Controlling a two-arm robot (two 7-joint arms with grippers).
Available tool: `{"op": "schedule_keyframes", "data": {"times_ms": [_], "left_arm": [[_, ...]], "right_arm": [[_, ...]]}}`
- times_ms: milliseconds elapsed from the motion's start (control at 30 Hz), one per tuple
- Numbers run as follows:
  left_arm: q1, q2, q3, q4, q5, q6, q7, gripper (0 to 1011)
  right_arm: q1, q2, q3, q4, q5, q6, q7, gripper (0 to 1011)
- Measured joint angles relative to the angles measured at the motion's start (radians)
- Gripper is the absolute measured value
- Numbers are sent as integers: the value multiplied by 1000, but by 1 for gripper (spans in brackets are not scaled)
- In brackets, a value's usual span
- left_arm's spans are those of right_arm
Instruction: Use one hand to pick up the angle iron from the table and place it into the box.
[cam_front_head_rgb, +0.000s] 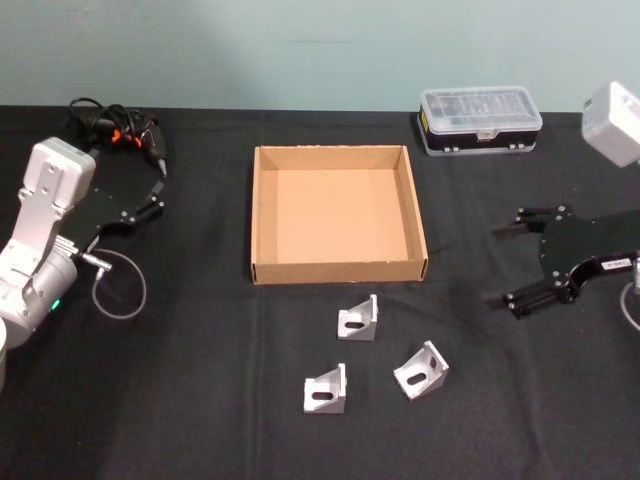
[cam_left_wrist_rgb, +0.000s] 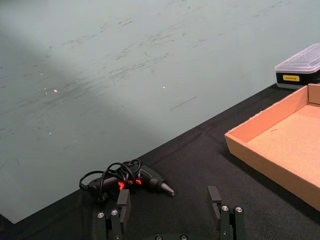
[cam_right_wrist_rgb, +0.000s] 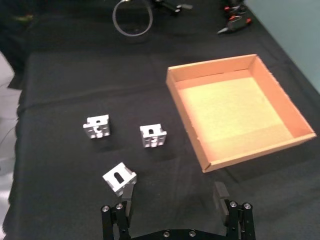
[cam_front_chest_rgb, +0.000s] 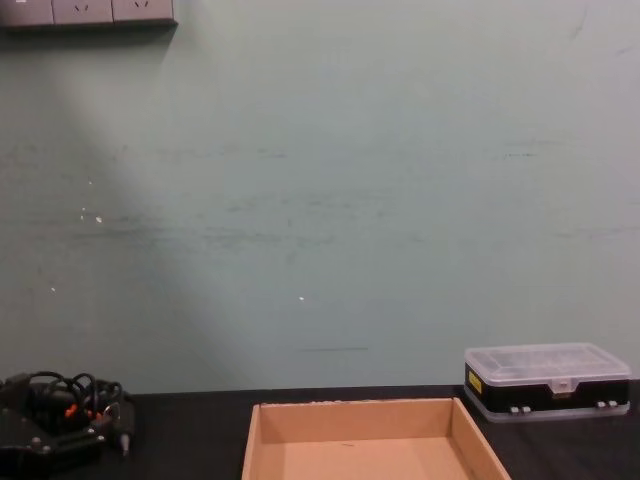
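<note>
Three angle irons (cam_front_head_rgb: 358, 320) lie loose on the desk (cam_front_head_rgb: 200, 420), just before the empty box (cam_front_head_rgb: 338, 270). Nothing picked yet. Right gripper (cam_front_head_rgb: 492, 265) hovers to their right, jaws released; left gripper (cam_front_head_rgb: 158, 195) parked far left, also released. Next I'd lower the right one over the rightmost iron (cam_front_head_rgb: 421, 370).

The flat matte black worktop (cam_front_head_rgb: 200, 430) carries a wide, shallow tan cardboard box (cam_front_head_rgb: 340, 270) with low walls and no lid, set near its middle. Near the box's front wall lies a small silver-grey metal angle iron (cam_front_head_rgb: 358, 321). A second angle iron (cam_front_head_rgb: 325, 390) and a third angle iron (cam_front_head_rgb: 421, 370) lie closer to the robot, all three apart. At the far right rests a small black case with a clear plastic lid (cam_front_head_rgb: 481, 119). At the far left lies a dark hot glue gun with a tangled black cord (cam_front_head_rgb: 118, 128).
</note>
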Motion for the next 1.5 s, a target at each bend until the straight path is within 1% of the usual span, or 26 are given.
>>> {"op": "schedule_keyframes", "data": {"times_ms": [100,200,267,300,333,367,500,533,667,733,967,1067,1167,1400,1500], "left_arm": [[0,0,0,0,0,0,0,1000],[0,0,0,0,0,0,0,1000],[0,0,0,0,0,0,0,1000],[0,0,0,0,0,0,0,1000],[0,0,0,0,0,0,0,1000],[0,0,0,0,0,0,0,1000],[0,0,0,0,0,0,0,1000],[0,0,0,0,0,0,0,1000],[0,0,0,0,0,0,0,1000],[0,0,0,0,0,0,0,1000],[0,0,0,0,0,0,0,1000],[0,0,0,0,0,0,0,1000],[0,0,0,0,0,0,0,1000],[0,0,0,0,0,0,0,1000],[0,0,0,0,0,0,0,1000]], "right_arm": [[16,-1,-22,6,-9,-5,18,1004],[46,-3,-62,16,-25,-17,55,1004],[57,-4,-76,19,-32,-22,67,1004],[68,-6,-92,22,-40,-28,82,1004],[68,-6,-92,22,-40,-28,82,1004],[79,-8,-107,26,-47,-34,93,1004],[108,-18,-148,38,-65,-46,121,1004],[108,-18,-148,38,-65,-46,121,1004],[132,-29,-182,49,-80,-55,138,1004],[138,-33,-193,52,-86,-57,142,1004],[168,-57,-247,71,-112,-64,150,1004],[176,-63,-262,76,-121,-66,151,1004],[193,-75,-289,86,-136,-71,156,1004],[216,-85,-326,95,-156,-80,166,1004],[230,-90,-348,101,-168,-86,171,1004]]}}
